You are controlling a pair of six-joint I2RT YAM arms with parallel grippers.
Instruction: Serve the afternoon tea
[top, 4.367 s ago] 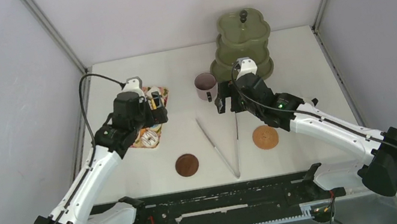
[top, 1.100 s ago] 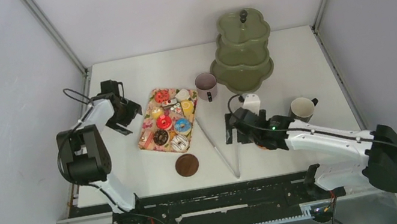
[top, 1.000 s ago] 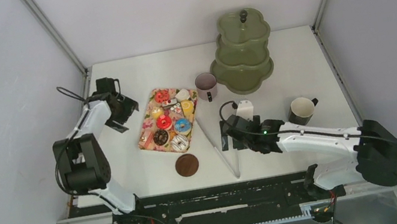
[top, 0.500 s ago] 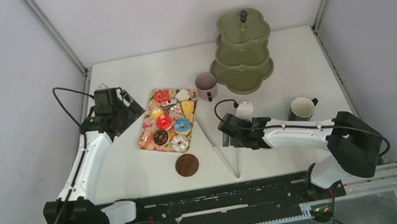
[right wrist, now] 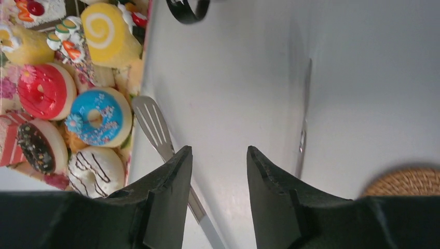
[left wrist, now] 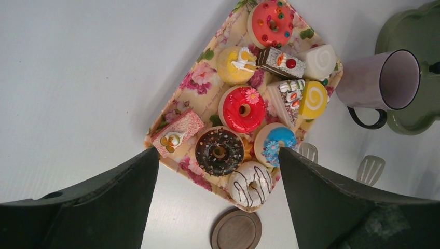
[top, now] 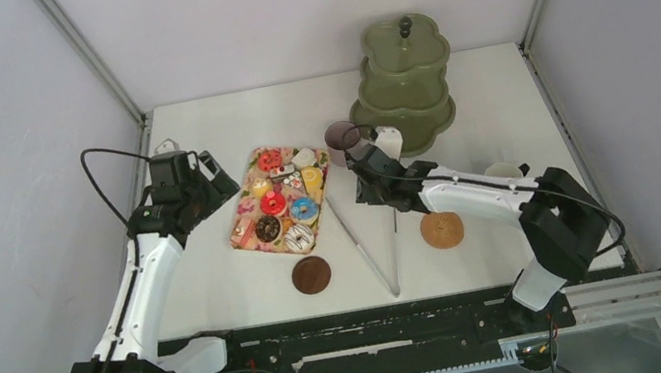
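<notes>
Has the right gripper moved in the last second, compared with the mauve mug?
Yes. The right gripper moved back and slightly left, closing in on the mug, which stayed put.

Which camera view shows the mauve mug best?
The left wrist view: the whole mauve mug shows, handle included. The top external view has it partly behind the right arm; the right wrist view catches only its handle.
</notes>
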